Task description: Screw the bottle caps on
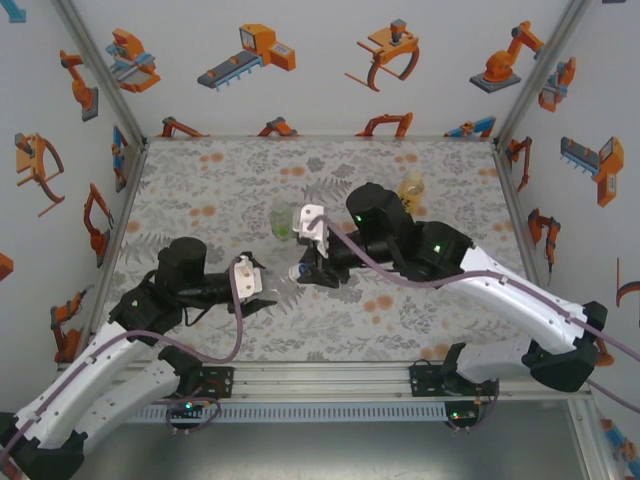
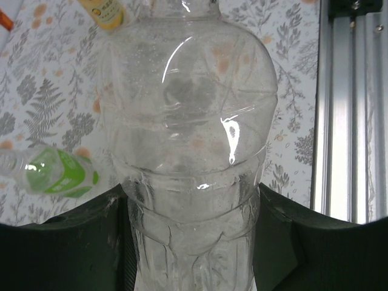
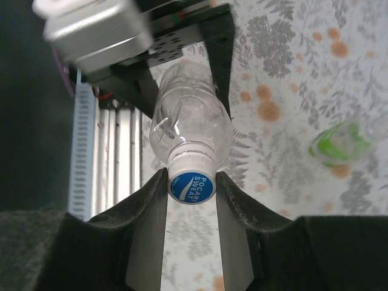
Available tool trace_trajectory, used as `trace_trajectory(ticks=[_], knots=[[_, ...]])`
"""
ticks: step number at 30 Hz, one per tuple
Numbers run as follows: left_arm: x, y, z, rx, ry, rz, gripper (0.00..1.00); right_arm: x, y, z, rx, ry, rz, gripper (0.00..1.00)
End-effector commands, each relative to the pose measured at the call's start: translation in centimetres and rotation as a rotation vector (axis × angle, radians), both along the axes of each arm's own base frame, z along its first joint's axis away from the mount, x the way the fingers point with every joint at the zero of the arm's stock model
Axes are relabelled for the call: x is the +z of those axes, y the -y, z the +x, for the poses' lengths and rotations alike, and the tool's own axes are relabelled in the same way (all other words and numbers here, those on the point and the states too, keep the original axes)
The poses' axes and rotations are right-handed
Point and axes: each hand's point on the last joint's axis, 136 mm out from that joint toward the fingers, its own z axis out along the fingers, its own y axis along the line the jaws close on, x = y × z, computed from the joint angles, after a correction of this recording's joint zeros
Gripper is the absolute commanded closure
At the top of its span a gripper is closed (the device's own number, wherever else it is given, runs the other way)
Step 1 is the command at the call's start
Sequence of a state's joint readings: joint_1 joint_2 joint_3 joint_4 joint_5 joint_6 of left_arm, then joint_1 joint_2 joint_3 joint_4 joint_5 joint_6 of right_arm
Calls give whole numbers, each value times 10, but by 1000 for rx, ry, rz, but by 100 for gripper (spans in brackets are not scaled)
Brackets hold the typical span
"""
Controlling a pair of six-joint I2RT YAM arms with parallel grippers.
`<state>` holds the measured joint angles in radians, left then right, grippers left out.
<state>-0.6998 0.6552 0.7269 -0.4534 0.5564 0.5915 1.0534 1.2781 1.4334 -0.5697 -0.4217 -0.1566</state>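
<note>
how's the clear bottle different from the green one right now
The colourless bottle is gripped by the left gripper, with the right gripper shut on its blue-centred cap; the green bottle sits free on the table. The colourless bottle is untinted, the green bottle tinted. Both are transparent plastic.

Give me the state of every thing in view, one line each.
left gripper, shut on the colourless bottle.
right gripper, shut on the blue-centred cap.
colourless bottle, held sideways between the two grippers.
blue-centred cap, on the colourless bottle's neck; how tight cannot tell.
green bottle, loose, in neither gripper; capped or not cannot tell.
yellow-orange bottle, loose, in neither gripper; capped or not cannot tell.
</note>
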Motion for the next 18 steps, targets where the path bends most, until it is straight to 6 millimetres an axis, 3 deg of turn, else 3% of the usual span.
trace_trajectory(ticks=[1, 9, 13, 14, 18], knots=[[28, 2, 10, 37, 99, -72, 100, -23, -16, 13, -231, -381, -13, 100], [30, 0, 12, 56, 108, -77, 100, -39, -18, 34, -614, -905, 64, 100], [30, 1, 12, 51, 105, -76, 100, -49, -16, 37, -687, -978, 54, 100], [31, 1, 12, 49, 103, -79, 100, -49, -13, 38, -705, -970, 43, 96], [31, 3, 10, 36, 93, -80, 100, -33, -9, 40, -684, -922, 94, 57]])
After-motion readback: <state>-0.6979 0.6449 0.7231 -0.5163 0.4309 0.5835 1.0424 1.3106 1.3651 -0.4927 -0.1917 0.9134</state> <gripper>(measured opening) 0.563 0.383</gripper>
